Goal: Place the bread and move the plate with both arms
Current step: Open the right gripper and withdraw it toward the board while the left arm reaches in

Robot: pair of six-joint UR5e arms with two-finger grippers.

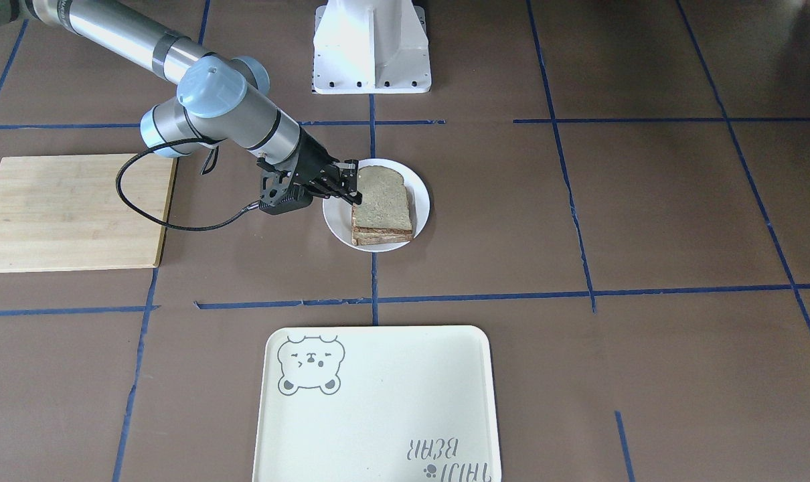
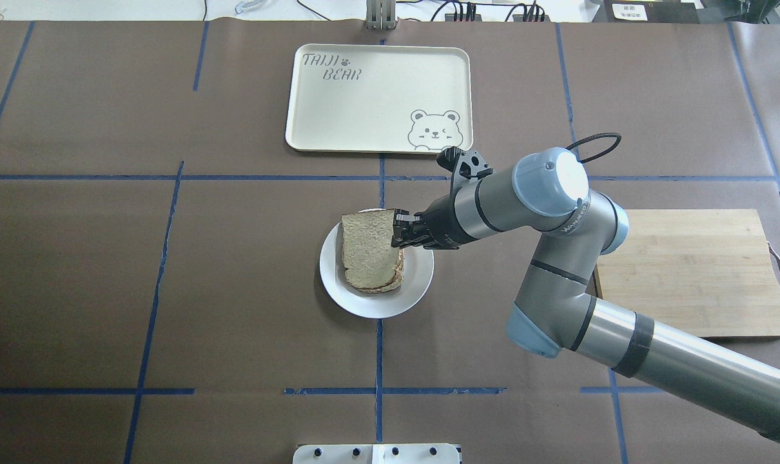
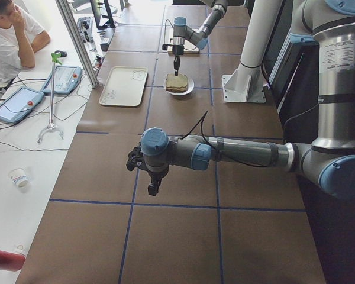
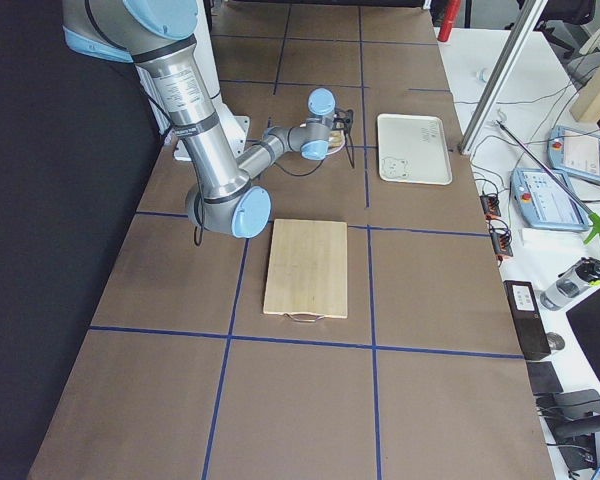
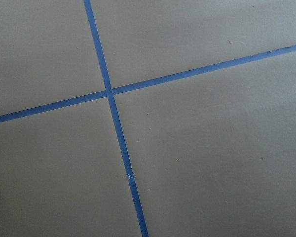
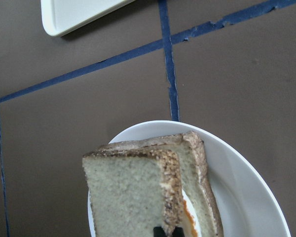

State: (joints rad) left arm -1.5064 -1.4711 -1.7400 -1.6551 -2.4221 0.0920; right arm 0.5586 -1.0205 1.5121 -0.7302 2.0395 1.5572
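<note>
A brown counter [image 2: 235, 290] is gridded with blue tape [image 2: 378, 361], and an operator [image 3: 9, 41] sits at a side desk. The bread [image 2: 364, 248] lies atop a lower slice [image 1: 381, 235] on the plate [image 2: 370, 303], mid-counter. The right pincer [image 2: 398, 233] is clenched on the bread's crust edge. The left pincer [image 3: 152, 188] hangs well apart, empty, and I cannot tell whether it is open or shut.

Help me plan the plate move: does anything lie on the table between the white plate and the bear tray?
Nothing visible lies on the table between the white plate and the bear tray, only blue tape. The right gripper, shut on the bread slice, reaches over the plate's rim from the side.
</note>
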